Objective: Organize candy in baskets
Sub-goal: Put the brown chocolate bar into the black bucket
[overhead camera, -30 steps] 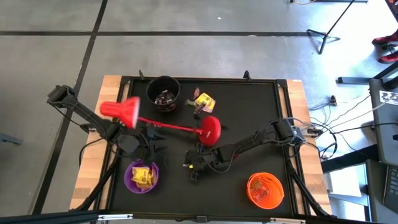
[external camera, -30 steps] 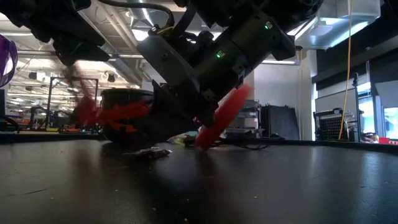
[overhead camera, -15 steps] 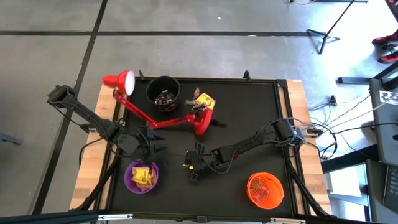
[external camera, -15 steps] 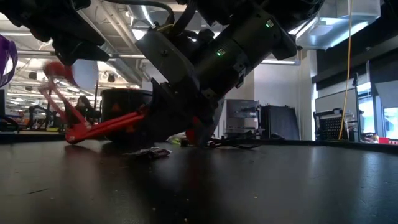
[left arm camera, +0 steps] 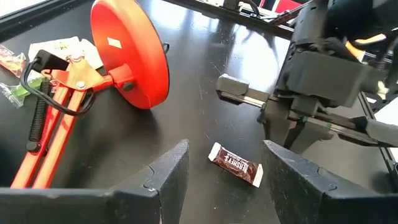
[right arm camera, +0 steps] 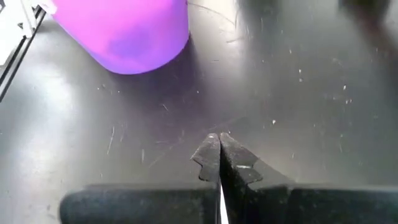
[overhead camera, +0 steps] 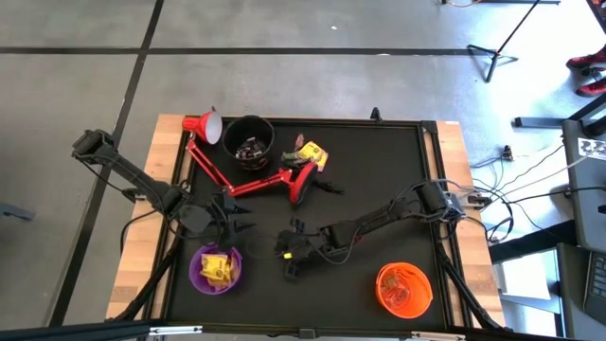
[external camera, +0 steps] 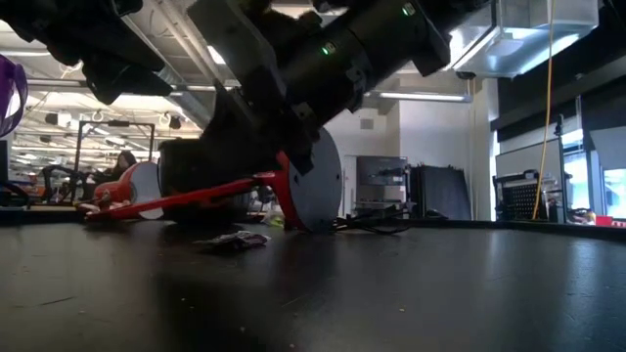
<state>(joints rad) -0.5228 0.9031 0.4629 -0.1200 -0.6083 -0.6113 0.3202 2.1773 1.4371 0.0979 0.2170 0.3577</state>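
Black matting (overhead camera: 379, 189) covers the table, framed by a wooden edge, with grey floor all around. At the left, the left gripper (overhead camera: 230, 216) is held just behind the purple bucket (overhead camera: 216, 269), its fingers (left arm camera: 171, 168) spread apart and nothing between them; a brown wrapped candy (left arm camera: 235, 163) lies on the mat just ahead of them, so the spread looks meant for picking it up. Yellow-wrapped candy (overhead camera: 217, 269) is already gathered in the purple bucket, which suggests sorting by kind. Behind it, the red desk lamp (overhead camera: 248, 172) is seen tipped over, its shade near the black bucket (overhead camera: 249, 142) and its round base (left arm camera: 129, 55) standing on edge; this is judged a hazard to both arms. Dark candy is held in the black bucket, and a loose pile of yellow and other wrappers (overhead camera: 311, 155) remains just beside the lamp's base. Toward the middle, the right gripper (right arm camera: 217, 155) is kept low over bare mat near the purple bucket, its fingers pressed together and holding nothing. At the right front, the orange bucket (overhead camera: 404, 288) stands well apart, its contents unclear.
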